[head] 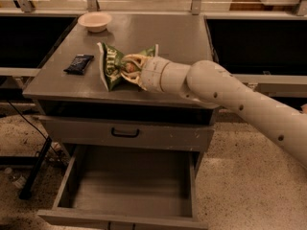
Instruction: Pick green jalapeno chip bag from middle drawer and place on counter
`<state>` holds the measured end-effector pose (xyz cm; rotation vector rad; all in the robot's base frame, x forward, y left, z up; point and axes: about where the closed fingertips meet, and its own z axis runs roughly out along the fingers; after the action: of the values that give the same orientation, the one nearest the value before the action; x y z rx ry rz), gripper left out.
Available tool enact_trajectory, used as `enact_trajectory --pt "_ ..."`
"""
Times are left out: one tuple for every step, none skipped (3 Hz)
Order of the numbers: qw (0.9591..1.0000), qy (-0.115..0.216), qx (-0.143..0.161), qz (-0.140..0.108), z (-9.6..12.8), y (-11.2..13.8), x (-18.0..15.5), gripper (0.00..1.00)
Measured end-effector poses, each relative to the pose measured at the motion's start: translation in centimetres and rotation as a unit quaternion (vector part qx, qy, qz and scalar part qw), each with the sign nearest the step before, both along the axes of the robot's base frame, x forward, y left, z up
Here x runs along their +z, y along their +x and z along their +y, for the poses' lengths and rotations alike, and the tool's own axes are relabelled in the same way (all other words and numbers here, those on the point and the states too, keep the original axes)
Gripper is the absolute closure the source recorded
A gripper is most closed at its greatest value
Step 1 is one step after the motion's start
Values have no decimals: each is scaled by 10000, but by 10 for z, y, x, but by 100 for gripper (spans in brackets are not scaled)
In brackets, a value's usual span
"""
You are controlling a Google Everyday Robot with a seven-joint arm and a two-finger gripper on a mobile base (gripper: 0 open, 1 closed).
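The green jalapeno chip bag is crumpled and tilted over the front middle of the counter; I cannot tell whether its lower edge touches the top. My gripper is shut on the bag, its pale fingers pinching the bag's right side. The arm comes in from the lower right. The middle drawer is pulled open below, its grey inside bare.
A dark navy packet lies at the counter's left. A pale bowl stands at the back left. A shut drawer front with a black loop handle sits above the open drawer. A black stand leg is on the floor at left.
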<state>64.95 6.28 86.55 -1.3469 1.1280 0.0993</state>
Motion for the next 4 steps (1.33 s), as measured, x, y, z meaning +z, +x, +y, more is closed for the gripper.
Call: enact_trajectory --pt "9999 -6 136 80 12 5 -5 100" --pt "9999 -6 136 80 12 5 -5 74" --pt "9999 -6 136 80 12 5 -5 50" --pt "9999 -6 136 80 12 5 -5 20"
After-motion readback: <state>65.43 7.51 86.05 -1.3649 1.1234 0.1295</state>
